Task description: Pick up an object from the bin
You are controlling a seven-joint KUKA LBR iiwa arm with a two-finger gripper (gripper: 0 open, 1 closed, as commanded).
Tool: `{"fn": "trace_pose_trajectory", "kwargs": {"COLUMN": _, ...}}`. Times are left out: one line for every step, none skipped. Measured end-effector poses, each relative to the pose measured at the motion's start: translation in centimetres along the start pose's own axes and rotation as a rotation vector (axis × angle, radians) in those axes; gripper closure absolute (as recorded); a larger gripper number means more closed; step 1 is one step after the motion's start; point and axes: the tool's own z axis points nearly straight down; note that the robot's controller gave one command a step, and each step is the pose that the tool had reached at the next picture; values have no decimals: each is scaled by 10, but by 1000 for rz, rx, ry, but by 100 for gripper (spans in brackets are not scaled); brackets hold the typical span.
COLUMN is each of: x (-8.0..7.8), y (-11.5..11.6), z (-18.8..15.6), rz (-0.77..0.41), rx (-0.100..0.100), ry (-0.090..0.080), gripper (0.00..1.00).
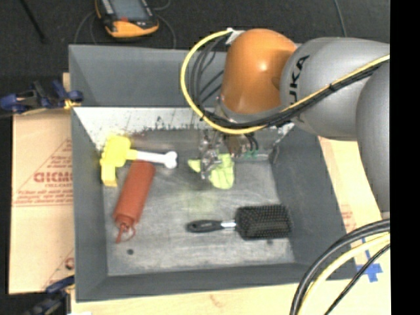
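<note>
My gripper (211,165) hangs below the orange cover at the back middle of the bin. Its fingers are down at a small yellow-green crumpled thing (223,174), which lies against them and partly between them. Whether it rests on the floor or hangs from the fingers I cannot tell. A black hairbrush (252,223) lies in front of it with its handle pointing left. A yellow toy hammer with a white handle (128,157) lies to the left. Beside the hammer lies a red bottle-shaped thing (133,193).
The bin's back wall stands close behind the gripper. The arm and its yellow cable cover the back right of the bin. Bare floor lies between the red thing and the brush.
</note>
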Motion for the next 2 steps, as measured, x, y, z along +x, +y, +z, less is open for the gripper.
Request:
{"fn": "trace_pose_trajectory", "kwargs": {"x": 8, "y": -48, "z": 97, "rz": -82, "rx": 0, "ry": -4, "gripper": 100}}
{"fn": "trace_pose_trajectory", "kwargs": {"x": 8, "y": -48, "z": 97, "rz": -81, "rx": 0, "ry": -4, "gripper": 100}}
